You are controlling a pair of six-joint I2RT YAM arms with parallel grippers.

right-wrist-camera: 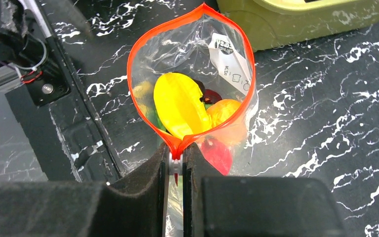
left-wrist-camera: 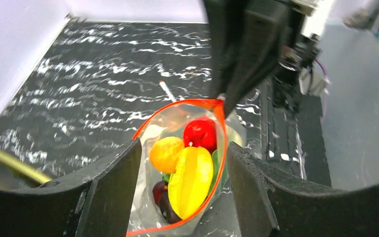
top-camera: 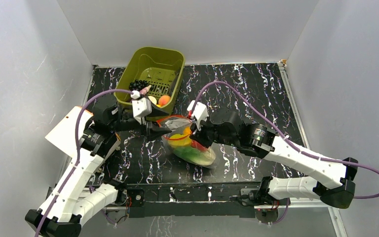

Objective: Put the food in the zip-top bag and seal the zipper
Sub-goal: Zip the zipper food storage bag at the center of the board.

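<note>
zip-top bag (right-wrist-camera: 187, 49): lies on the black marbled table (top-camera: 138, 159) between the two arms, with its closed bottom toward the arm bases and its mouth toward the far side.
food in the bag: a yellow piece (left-wrist-camera: 190, 180) on top, an orange piece (left-wrist-camera: 165, 153) and a red piece (left-wrist-camera: 201, 133) beside it, a dark purple piece (left-wrist-camera: 164, 201) lower down, and green (top-camera: 193, 154) at the bottom. All of it is inside the clear plastic.
right gripper (right-wrist-camera: 176, 158): fingers pressed together, pinching one end of the zipper where its two sides meet.
left gripper (left-wrist-camera: 183, 145): fingers spread, one on each side of the bag's mouth at the opposite end, gripping nothing.
zipper (right-wrist-camera: 129, 74): unsealed. The red-orange strip bows out into a wide loop and is closed only at the pinched end.
olive-green bin (top-camera: 143, 52): just beyond the bag, at the far left of the table.
food in the bin: a cluster of small dark balls (top-camera: 140, 84), a pale yellow piece (top-camera: 152, 99) and an orange ball (top-camera: 164, 100) at its near end.
</note>
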